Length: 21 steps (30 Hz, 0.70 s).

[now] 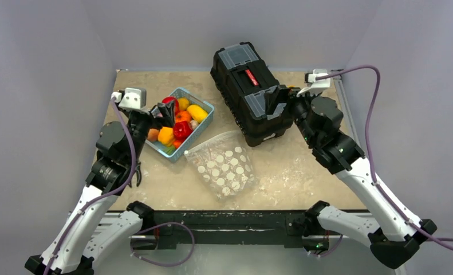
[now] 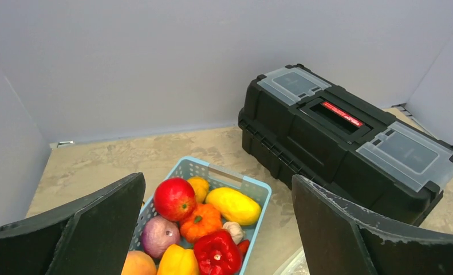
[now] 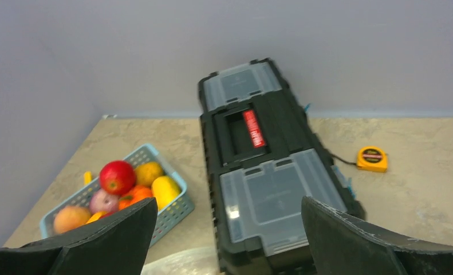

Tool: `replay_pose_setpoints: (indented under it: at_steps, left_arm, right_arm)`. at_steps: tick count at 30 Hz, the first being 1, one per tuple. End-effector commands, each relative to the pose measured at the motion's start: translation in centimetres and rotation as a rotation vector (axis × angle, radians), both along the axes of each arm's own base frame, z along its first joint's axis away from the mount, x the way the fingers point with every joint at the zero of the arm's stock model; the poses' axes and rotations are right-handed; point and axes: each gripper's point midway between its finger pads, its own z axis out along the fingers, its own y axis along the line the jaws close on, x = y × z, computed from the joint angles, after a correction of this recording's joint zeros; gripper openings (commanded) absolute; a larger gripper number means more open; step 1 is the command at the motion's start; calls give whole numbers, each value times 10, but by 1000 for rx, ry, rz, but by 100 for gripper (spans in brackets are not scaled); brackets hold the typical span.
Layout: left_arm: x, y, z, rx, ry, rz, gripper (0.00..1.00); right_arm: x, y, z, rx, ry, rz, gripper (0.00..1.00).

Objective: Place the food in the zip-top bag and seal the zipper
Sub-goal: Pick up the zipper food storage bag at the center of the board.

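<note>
Top view: I am hovering my left end effector over the 9 o'clock side of the blue basket, which is holding all the food. The zip-top bag is lying flat on the table at the basket's 5 o'clock, seemingly empty. My right end effector is hanging over the toolbox.

Left wrist: my fingers are standing wide apart, gripping nothing, and framing the red apple.

Right wrist: these fingers are equally spread and bare.

I am judging this to be the first pick. Next I am needing to descend onto one piece and close, while my right goes for the bag's mouth.
</note>
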Motion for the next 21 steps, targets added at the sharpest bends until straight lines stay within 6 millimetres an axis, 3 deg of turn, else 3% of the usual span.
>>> replay_pose_setpoints:
  at_steps: [1, 5, 11, 14, 17, 19, 21]
  left_arm:
    - [-2, -10, 25, -63, -50, -49, 100]
    - [2, 1, 21, -54, -40, 15, 100]
    - [0, 52, 19, -47, -39, 294, 100]
    - [-7, 68, 22, -62, -48, 374, 100]
    - [-9, 67, 22, -67, -52, 363, 100]
    - [-8, 60, 6, -60, 7, 329, 99]
    - [-15, 53, -23, -109, 152, 295, 98]
  right_arm:
    - [-10, 40, 10, -3, -7, 46, 99]
    - [-26, 104, -9, -62, 31, 123, 99]
    - [-48, 190, -66, -159, 111, 270, 99]
    - [-56, 210, -93, -189, 135, 288, 99]
    - [-63, 227, -118, -197, 177, 339, 99]
    - [-68, 234, -132, -207, 198, 360, 99]
    - [-72, 234, -142, -197, 223, 371, 99]
